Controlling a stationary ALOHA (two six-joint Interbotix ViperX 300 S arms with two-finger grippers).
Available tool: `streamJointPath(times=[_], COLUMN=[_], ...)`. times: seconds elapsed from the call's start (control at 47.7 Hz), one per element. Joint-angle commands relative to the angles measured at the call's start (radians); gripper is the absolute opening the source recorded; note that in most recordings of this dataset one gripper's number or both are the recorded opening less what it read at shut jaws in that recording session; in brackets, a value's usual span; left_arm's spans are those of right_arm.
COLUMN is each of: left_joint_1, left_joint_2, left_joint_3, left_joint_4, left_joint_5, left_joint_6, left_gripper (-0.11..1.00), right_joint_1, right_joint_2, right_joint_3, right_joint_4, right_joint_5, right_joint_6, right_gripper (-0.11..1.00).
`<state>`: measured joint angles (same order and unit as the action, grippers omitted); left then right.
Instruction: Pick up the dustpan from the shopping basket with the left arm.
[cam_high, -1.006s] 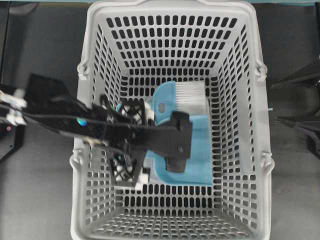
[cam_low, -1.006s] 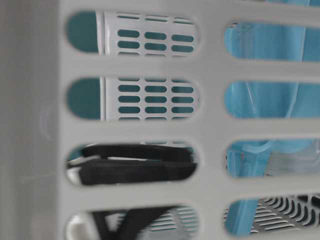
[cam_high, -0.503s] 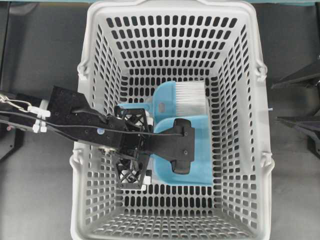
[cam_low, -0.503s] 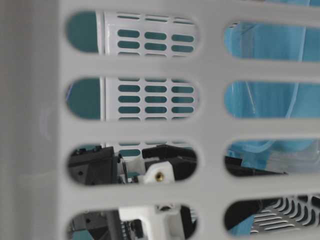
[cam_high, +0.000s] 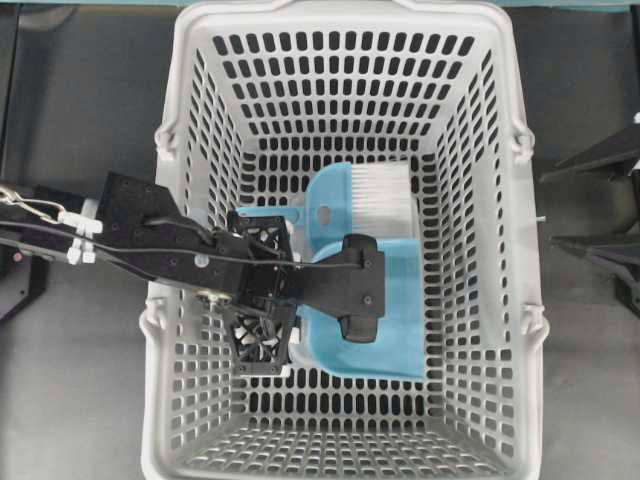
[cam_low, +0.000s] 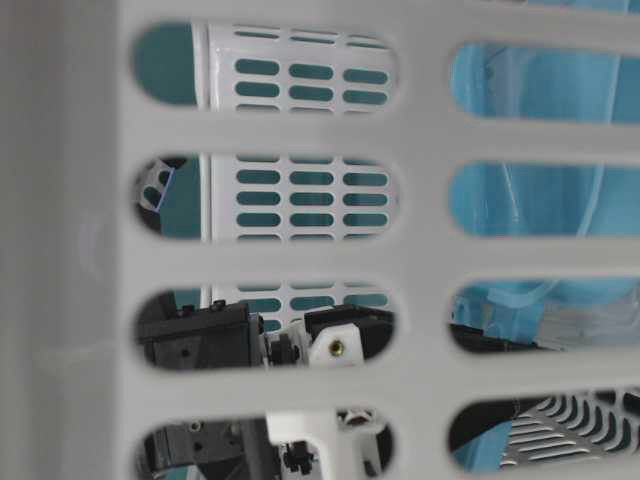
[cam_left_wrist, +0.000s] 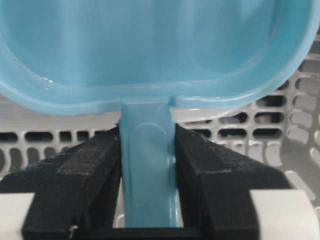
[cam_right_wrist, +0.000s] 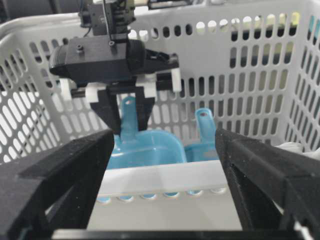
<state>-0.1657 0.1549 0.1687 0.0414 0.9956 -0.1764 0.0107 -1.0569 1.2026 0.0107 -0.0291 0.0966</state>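
Note:
The light blue dustpan (cam_high: 398, 315) lies inside the grey shopping basket (cam_high: 190, 130), its tray toward the right wall. My left gripper (cam_left_wrist: 147, 135) reaches in over the left wall, and both black fingers (cam_left_wrist: 95, 165) press against the dustpan's thin handle (cam_left_wrist: 147, 170), so it is shut on it. From the right wrist view, the left gripper (cam_right_wrist: 127, 120) comes down onto the upright-looking handle, with the dustpan tray (cam_right_wrist: 147, 147) below it. My right gripper (cam_right_wrist: 165, 140) stands wide open outside the basket's near rim (cam_right_wrist: 165, 177), holding nothing.
A blue hand brush with white bristles (cam_high: 380, 195) lies just behind the dustpan, touching it; its handle (cam_right_wrist: 205, 125) shows beside the tray. The basket's slotted walls surround the left gripper (cam_low: 300, 350). The right arm's dark pointed parts (cam_high: 595, 205) sit off the basket's right side.
The left arm lowered into the basket, then its jaws closed on the dustpan's handle. The dustpan's tray has shifted slightly. The right gripper has not moved.

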Motion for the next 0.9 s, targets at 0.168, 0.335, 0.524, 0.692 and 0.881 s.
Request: streamJointPath(times=[0.168, 0.335, 0.524, 0.692, 0.881], left_joint_1=[0.0, 0.008, 0.021, 0.044, 0.055], left_joint_2=[-0.063, -0.133, -0.236, -0.336, -0.437], left_joint_3=[-0.057, -0.063, -0.04, 0.014, 0.061], left_joint_4=[0.003, 0.003, 0.005, 0.005, 0.003], left_joint_5=[-0.012, -0.014, -0.041, -0.147, -0.225], left_joint_6=[-0.002, -0.002, 0.008, 0.009, 0.017], left_gripper=[0.29, 0.29, 0.29, 0.29, 0.29], right_joint_1=[0.003, 0.003, 0.003, 0.003, 0.003], right_joint_2=[-0.003, -0.008, -0.012, -0.014, -0.015], right_joint_3=[-0.005, -0.005, -0.005, -0.005, -0.005], right_joint_4=[0.005, 0.003, 0.005, 0.005, 0.005], right_joint_5=[-0.011, -0.009, -0.006, -0.006, -0.006], right_joint_6=[0.003, 0.003, 0.003, 0.003, 0.003], right_gripper=[0.78, 0.78, 0.78, 0.78, 0.78])
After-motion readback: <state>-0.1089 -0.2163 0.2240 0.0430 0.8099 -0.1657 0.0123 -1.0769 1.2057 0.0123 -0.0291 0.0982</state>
